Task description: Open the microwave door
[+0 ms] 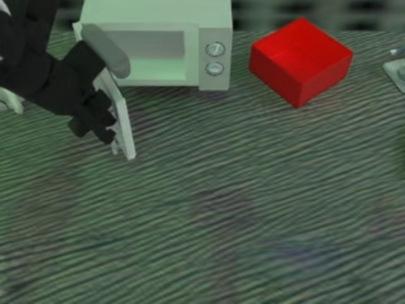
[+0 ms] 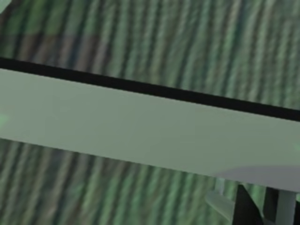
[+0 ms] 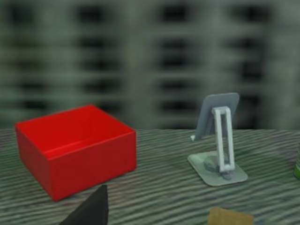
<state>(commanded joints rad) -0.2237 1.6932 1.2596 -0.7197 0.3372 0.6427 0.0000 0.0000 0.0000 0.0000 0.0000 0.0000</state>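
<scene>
The pale microwave (image 1: 158,25) stands at the back left of the table, its two silver knobs (image 1: 215,58) facing front. The microwave door (image 1: 126,136) is swung wide open toward the front, seen edge-on, and the cavity (image 1: 152,54) is exposed. My left gripper (image 1: 106,130) is shut on the door's bar handle at its outer end. In the left wrist view the door (image 2: 140,126) crosses as a pale band, with the handle (image 2: 220,202) beside a dark finger (image 2: 246,208). My right arm is out of the top view; only a dark part of its gripper (image 3: 93,208) shows.
A red cube box (image 1: 300,60) (image 3: 77,145) sits right of the microwave. A grey phone stand (image 1: 397,69) (image 3: 218,140) stands at the table's right edge. A tan object (image 3: 229,218) lies near the right gripper.
</scene>
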